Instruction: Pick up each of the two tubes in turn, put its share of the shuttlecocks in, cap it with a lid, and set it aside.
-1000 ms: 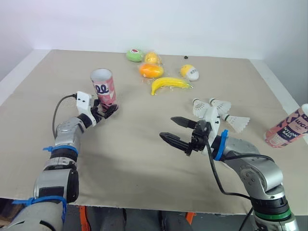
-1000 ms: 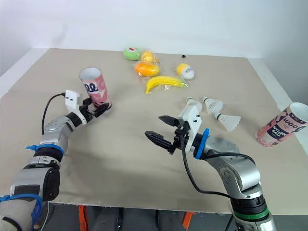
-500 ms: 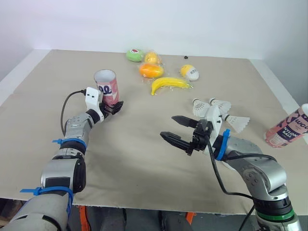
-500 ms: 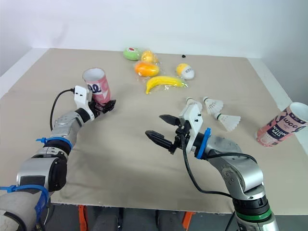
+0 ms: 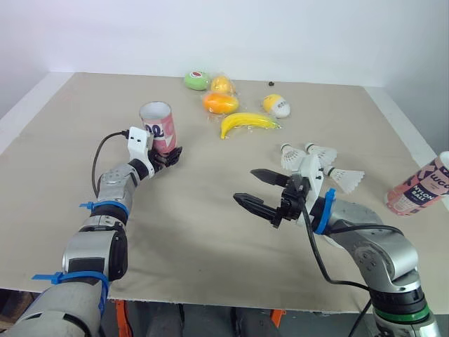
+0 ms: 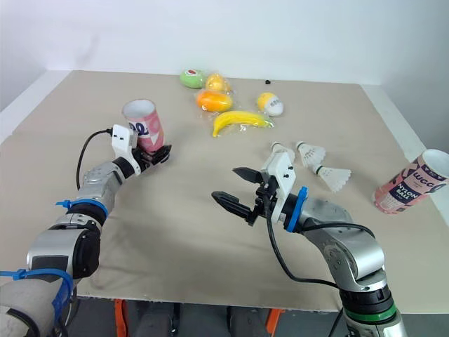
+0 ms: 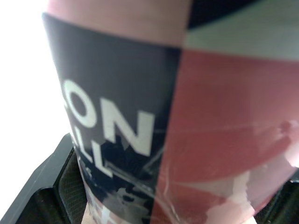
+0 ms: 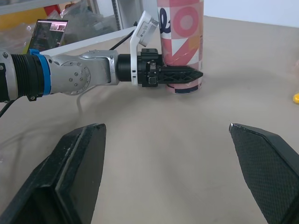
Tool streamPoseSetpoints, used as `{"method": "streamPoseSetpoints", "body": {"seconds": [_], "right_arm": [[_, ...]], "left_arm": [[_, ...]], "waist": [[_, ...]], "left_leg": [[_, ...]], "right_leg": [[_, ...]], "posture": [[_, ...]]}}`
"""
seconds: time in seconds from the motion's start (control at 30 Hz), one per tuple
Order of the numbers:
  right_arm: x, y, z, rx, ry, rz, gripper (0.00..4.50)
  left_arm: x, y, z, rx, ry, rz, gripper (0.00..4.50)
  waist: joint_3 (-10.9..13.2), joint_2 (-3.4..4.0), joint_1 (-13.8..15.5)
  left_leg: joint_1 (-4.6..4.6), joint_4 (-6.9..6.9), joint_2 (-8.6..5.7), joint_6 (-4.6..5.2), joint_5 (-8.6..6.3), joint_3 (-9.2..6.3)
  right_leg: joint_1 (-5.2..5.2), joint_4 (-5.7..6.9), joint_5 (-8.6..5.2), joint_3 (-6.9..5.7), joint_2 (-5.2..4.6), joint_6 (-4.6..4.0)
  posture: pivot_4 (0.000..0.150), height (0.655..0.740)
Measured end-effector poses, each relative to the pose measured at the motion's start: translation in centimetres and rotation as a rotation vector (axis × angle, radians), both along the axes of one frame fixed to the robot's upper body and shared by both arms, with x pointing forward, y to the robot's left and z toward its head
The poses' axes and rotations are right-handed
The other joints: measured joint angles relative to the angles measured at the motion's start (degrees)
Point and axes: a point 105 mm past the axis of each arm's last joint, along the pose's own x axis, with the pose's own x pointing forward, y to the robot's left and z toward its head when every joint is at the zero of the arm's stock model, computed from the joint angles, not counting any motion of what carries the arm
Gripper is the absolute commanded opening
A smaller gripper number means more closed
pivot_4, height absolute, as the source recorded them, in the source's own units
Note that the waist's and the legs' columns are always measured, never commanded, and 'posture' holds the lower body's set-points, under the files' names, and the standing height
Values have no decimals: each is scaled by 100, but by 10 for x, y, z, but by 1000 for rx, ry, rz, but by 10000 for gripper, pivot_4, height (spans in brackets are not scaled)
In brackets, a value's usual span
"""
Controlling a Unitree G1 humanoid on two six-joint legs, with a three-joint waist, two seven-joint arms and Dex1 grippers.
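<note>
The left fingers (image 8: 182, 74) clasp the base of the upright pink tube (image 5: 157, 125) on the table (image 5: 210, 239); the right fingers (image 5: 263, 176) are spread wide, holding nothing.

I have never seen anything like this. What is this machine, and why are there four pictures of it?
It is a humanoid robot with two arms, each ending in a gripper of two black fingers. The two wide pictures come from cameras in its head, looking down over its arms. The other two come from cameras on its wrists, looking along the fingers.

The left gripper is shut on the base of an upright pink tube, seen very close in the left wrist picture. The right gripper hangs open above the table, holding nothing.

On the table lie three shuttlecocks, a second tube at the right edge, and on the far side a banana and some round fruits.
</note>
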Motion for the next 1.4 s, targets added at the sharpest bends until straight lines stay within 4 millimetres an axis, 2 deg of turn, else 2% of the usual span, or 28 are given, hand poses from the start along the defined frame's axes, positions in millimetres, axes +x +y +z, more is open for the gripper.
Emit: {"method": "streamPoseSetpoints", "body": {"seconds": [0.03, 0.13, 0.17, 0.6, 0.7, 0.8, 0.9, 0.97, 1.2, 1.4], "right_arm": [[0, 0, 0, 0, 0, 0, 45000], [0, 0, 0, 0, 0, 1, 45000], [0, 0, 0, 0, 0, 1, 45000], [2, -4, 0, -16, -5, -20, 45000], [16, -23, 1, -25, -16, -148, 45000], [34, -47, -11, -50, 19, -295, 45000], [49, -60, -27, -68, 66, -397, 45000], [59, -64, -36, -72, 100, -442, 45000], [88, -59, -40, -68, 115, -459, 45000], [108, -73, -45, -93, 134, -542, 45000]], "left_arm": [[0, 0, 0, 6, -1, -2, 40872], [0, 0, 0, 5, -2, -6, 31896], [0, 0, 0, 5, -2, -6, 30795], [-3, -2, 2, 27, -8, -56, 30795], [-14, -17, 7, 102, -30, -232, 30795], [-35, -31, 12, 245, -60, -474, 30795], [-59, -33, 1, 392, -11, -682, 30795], [-69, -30, 3, 459, 7, -763, 30795], [-97, -26, 6, 643, 90, -972, 30795], [-111, -25, 5, 692, 117, -1013, 30795]], "waist": [[0, 0, 0], [0, 0, 0], [0, 0, 0], [0, 0, 0], [0, 0, 6], [-1, 1, -2], [-2, 6, -38], [-1, 6, -46], [-1, 10, -17], [-2, 13, -24]], "left_leg": [[0, 0, 0, 0, 0, 0], [0, 0, 0, 0, 0, 0], [0, 0, 0, 0, 0, 0], [1, 2, 0, 0, 0, -2], [-2, 2, -1, -3, 2, -2], [1, -1, -1, -3, 3, -3], [5, -4, 1, -2, 3, -3], [5, -3, 2, 1, 5, -3], [3, 0, 1, 7, 9, -3], [5, -2, 1, 8, 8, -2]], "right_leg": [[0, 0, 0, 0, 0, 0], [0, 0, 0, 0, 0, 0], [0, 0, 0, 0, 0, 0], [2, 1, 2, -1, 0, -4], [2, 1, 5, -4, -1, -8], [1, 1, 7, -4, 0, -14], [-1, 5, 7, -3, 3, -19], [-3, 9, 8, -3, 4, -20], [-1, 11, 7, -3, 1, -16], [-2, 10, 6, -3, 0, -18]], "posture": [[1500, 7400], [1500, 7400], [1500, 7400], [1500, 7400], [1500, 7400], [1500, 7400], [1500, 7400], [1500, 7400], [1500, 7400], [1500, 7400]]}}
